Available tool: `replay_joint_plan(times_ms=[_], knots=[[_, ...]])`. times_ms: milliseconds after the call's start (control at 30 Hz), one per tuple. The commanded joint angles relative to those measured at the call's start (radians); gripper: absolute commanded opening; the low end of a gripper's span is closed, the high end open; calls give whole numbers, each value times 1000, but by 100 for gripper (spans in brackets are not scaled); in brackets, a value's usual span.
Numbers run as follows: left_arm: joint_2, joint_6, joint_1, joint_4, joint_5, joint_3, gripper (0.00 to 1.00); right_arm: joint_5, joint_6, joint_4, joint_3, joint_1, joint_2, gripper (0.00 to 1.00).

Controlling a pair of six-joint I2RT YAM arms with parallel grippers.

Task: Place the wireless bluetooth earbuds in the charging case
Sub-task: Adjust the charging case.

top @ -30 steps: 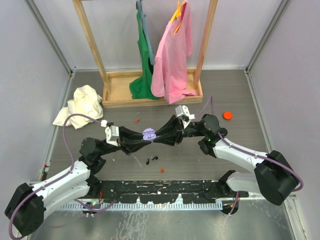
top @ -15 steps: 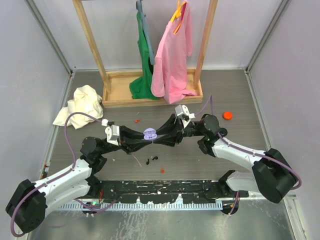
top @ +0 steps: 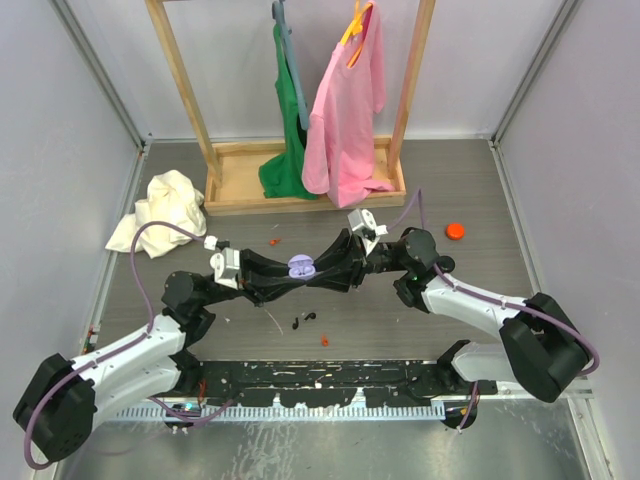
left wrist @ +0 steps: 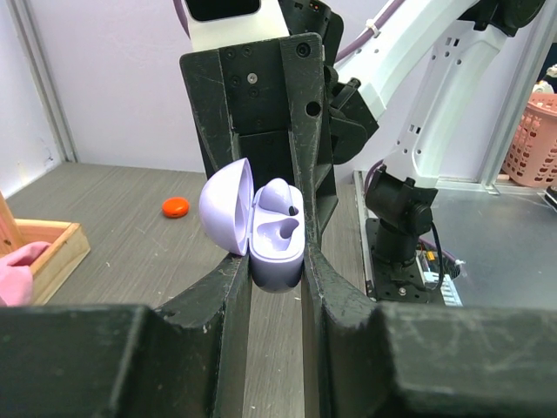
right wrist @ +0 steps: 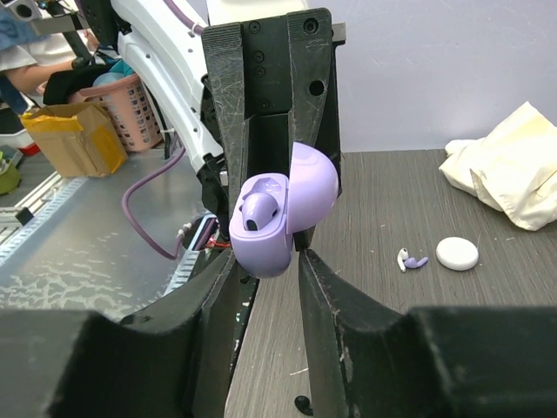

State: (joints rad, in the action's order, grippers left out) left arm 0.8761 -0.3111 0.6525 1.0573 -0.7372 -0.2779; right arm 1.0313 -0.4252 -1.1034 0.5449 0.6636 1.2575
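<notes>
A lilac charging case (top: 299, 266) hangs open above the table between the two arms. My left gripper (left wrist: 277, 261) is shut on the base of the case (left wrist: 270, 235), with the lid folded to the left. One earbud (right wrist: 259, 212) sits in the case (right wrist: 287, 222). My right gripper (right wrist: 270, 261) meets the case from the other side. Its jaws stand a little apart, their tips by the case's underside, and nothing is pinched between them. Two loose earbuds (right wrist: 411, 259), one white and one lilac, lie on the table beyond. In the top view the left gripper (top: 288, 272) and right gripper (top: 313, 271) face each other tip to tip.
A white disc (right wrist: 457, 253) lies beside the loose earbuds, and a cream cloth (top: 160, 208) sits at the left. A wooden rack (top: 305, 190) with hanging shirts stands at the back. An orange cap (top: 455, 231) lies at the right, and small black bits (top: 305, 320) lie under the arms.
Both grippers and the case have barely moved. The left grip on the case is unchanged.
</notes>
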Motion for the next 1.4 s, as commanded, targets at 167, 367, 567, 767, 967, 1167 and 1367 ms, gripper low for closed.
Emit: replay_joint_plan(times_ms=[167,367,567,767,967,1167,1367], knots=[[-27,26,4,-29,-33,-40,0,12,-6,-80,36,1,-22,40],[-102,97,4,-161,-3,-46,0,9,21,-26,40,1,-54,42],[-104,93,4,-159,-2,-49,0,10,-7,-43,50,2,-30,42],[-65,61,8,-86,-4,-54,0,7,-48,-97,51,4,4,42],[-38,39,15,-36,2,-58,0,6,-49,-101,46,8,23,41],[-33,37,17,-24,20,-53,0,10,-50,-101,46,9,29,39],[-40,38,17,-18,43,-44,0,13,-49,-99,37,9,35,43]])
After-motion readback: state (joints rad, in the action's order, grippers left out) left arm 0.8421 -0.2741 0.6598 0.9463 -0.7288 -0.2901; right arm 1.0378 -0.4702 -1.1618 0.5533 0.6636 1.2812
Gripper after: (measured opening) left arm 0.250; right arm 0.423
